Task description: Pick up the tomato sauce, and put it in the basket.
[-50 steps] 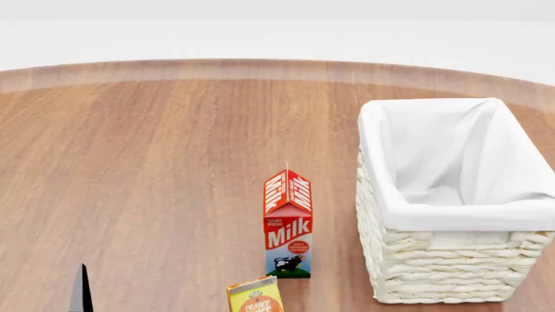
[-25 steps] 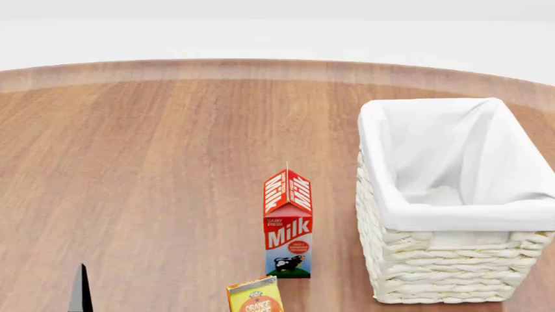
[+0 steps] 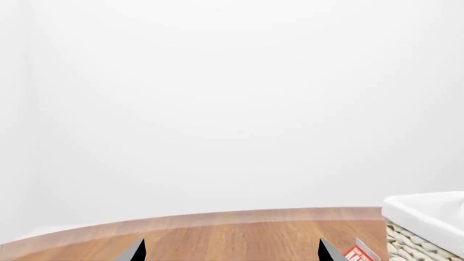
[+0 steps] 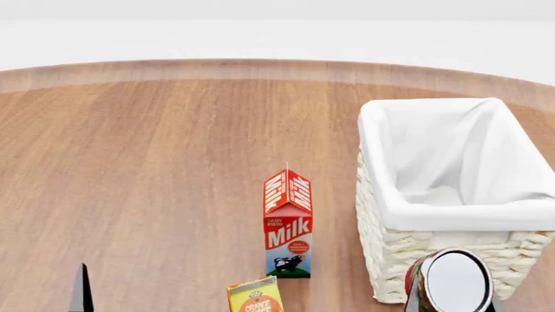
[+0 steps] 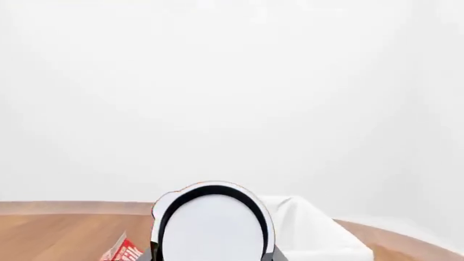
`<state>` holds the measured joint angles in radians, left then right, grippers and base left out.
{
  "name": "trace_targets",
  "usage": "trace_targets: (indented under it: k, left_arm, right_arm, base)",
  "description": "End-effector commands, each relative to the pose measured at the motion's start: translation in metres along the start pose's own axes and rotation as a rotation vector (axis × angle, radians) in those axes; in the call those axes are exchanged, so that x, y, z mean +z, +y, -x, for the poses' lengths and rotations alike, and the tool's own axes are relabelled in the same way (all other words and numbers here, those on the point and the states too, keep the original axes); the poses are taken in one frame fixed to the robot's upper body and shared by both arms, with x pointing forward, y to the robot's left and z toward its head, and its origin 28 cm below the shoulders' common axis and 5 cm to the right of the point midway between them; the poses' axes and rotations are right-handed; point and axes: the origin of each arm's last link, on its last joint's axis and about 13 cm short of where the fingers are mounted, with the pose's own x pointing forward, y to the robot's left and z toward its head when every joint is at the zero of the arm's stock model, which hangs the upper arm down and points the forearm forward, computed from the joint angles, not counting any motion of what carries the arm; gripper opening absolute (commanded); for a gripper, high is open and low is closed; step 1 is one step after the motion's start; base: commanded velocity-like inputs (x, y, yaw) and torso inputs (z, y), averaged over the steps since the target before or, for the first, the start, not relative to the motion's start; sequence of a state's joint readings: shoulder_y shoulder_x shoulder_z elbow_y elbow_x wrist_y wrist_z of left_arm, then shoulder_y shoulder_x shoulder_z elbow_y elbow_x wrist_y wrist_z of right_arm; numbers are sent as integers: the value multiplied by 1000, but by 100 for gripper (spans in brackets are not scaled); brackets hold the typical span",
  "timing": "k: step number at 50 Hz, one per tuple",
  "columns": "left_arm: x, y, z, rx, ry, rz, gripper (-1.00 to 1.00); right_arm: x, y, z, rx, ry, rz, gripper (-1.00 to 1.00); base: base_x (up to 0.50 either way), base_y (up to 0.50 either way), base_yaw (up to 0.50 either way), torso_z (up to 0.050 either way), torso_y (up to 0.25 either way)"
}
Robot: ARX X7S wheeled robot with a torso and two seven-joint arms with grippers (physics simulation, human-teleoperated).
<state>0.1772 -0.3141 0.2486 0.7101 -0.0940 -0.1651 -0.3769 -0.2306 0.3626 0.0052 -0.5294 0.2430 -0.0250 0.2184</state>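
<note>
The tomato sauce (image 4: 453,283) is a can with a red side and a silvery top. It hangs at the bottom right of the head view, tilted top toward the camera, in front of the basket's near wall. The basket (image 4: 407,257) is cream wicker with a white liner and nothing shows inside. In the right wrist view my right gripper (image 5: 214,256) is shut on the can (image 5: 212,223), dark fingers (image 5: 154,254) on either side. My left gripper (image 3: 230,253) is open and empty, low over the table at the near left.
A red milk carton (image 4: 288,224) stands left of the basket. An orange juice carton (image 4: 255,296) stands in front of it at the bottom edge. One left finger (image 4: 80,291) shows at the lower left. The round wooden table (image 4: 156,162) ends at the back.
The tomato sauce has risen into the head view at the bottom right, in front of the basket; it was out of view before. The left finger and cartons have not moved.
</note>
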Motion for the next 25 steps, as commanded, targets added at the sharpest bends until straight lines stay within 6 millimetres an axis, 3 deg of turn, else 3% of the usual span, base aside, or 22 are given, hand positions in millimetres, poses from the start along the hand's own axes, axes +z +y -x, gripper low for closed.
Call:
trace_targets:
  k: [1, 19, 25]
  left_arm:
    - [-1, 0, -1, 0, 3, 0, 100]
    - [-2, 1, -2, 3, 6, 2, 100]
    - [-2, 1, -2, 2, 6, 3, 100]
  right_arm:
    - [19, -9, -37, -50, -92, 38, -100]
    - [36, -17, -98, -80, -119, 41, -100]
    - [32, -17, -120, -96, -89, 38, -100]
  base:
    - [0, 0, 0, 0, 0]
    - [0, 0, 0, 0, 0]
    - [0, 0, 0, 0, 0]
